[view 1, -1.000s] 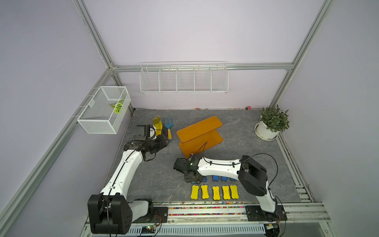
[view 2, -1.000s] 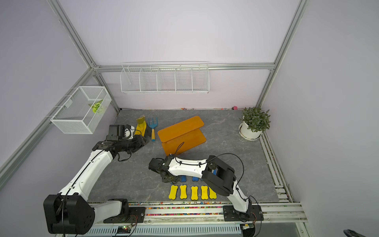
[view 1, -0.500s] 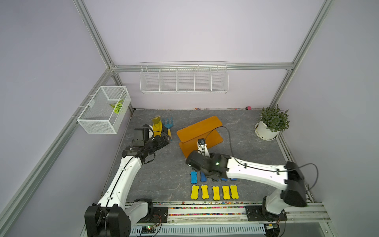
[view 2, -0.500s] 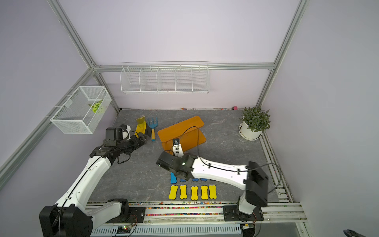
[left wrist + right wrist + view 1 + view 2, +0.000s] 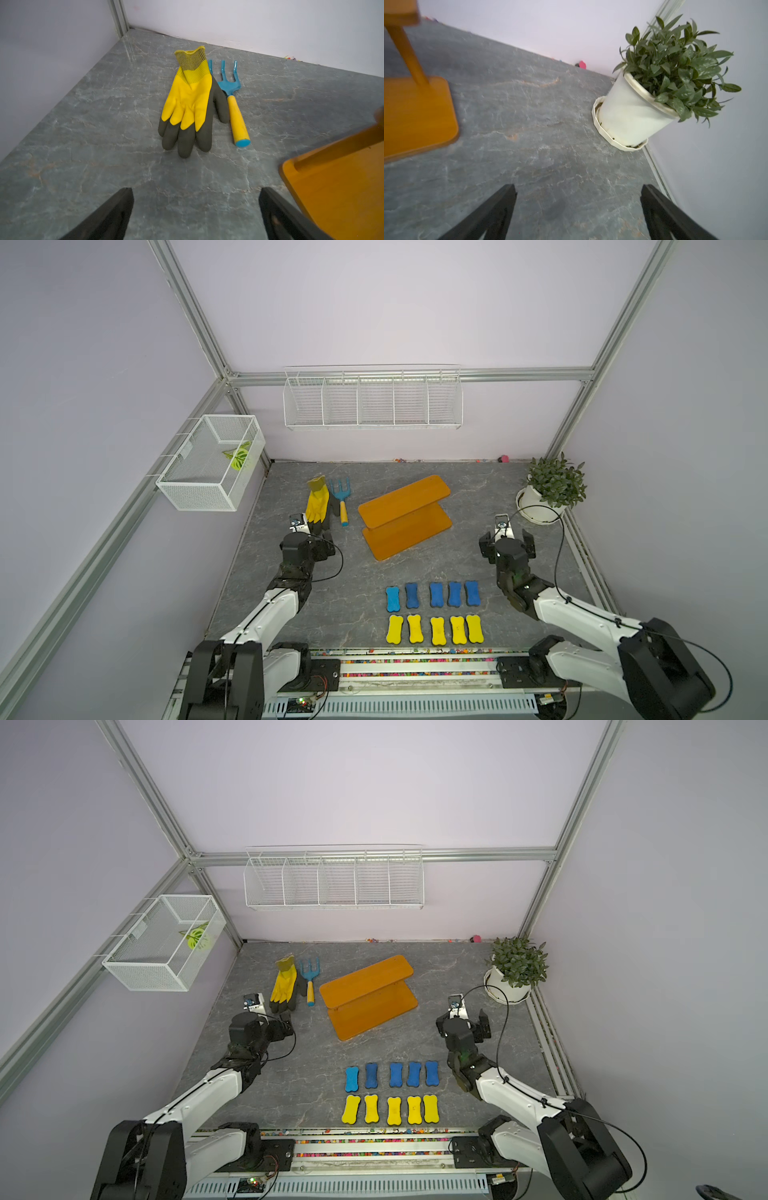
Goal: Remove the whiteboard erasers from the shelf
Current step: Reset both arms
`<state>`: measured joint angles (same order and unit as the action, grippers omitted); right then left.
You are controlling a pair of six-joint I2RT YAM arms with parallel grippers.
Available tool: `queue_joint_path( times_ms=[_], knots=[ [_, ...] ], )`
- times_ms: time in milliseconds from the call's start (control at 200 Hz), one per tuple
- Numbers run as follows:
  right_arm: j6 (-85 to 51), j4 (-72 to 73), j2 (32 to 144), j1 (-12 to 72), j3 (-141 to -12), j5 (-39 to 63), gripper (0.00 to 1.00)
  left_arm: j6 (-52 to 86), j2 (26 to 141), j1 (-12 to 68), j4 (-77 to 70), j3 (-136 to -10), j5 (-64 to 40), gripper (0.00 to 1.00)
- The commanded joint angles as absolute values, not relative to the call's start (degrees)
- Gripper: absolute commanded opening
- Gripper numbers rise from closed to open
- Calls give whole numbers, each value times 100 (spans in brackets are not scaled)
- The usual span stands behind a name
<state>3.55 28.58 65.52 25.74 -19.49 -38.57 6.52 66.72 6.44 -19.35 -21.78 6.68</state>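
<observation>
The left gripper [image 5: 195,191] and right gripper [image 5: 578,187] are wide, holding nothing; the erasers [image 5: 436,594] lie in two rows near the shelf [image 5: 405,499].

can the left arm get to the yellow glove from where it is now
Probably yes. The left gripper is open and faces the glove, with only bare floor between them. The blue fork and the orange shelf sit off to the sides.
</observation>
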Motion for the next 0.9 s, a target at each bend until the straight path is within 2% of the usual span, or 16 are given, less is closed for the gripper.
queue_joint_path(
  times_ms=[0,90,165,340,420,545,580,895],
  knots=[
    [534,4281,6931,2172,-1612,-2917,99,93,7107,505,-3436,-2081,575,100],
    [659,5307,7508,2039,-1383,-2853,98,-57,7686,391,-3978,-2206,334,100],
    [840,5357,7701,1971,-1488,-2845,98,-303,8016,308,-3891,-2479,-123,100],
    [485,7143,8947,1169,-1257,-2208,98,57,8750,-70,-5581,-1963,-217,100],
    [391,6817,9179,1001,-1555,-1992,98,175,8636,-193,-5012,-2141,-370,100],
    [-141,4492,8691,238,-2350,-605,99,177,8653,-193,-5004,-2166,-366,100],
    [-201,4577,8749,107,-2354,-329,99,184,8650,-193,-4984,-2183,-377,100],
    [-128,4580,8706,123,-2330,-317,99,196,8651,-193,-5010,-2164,-300,100]
  ],
)
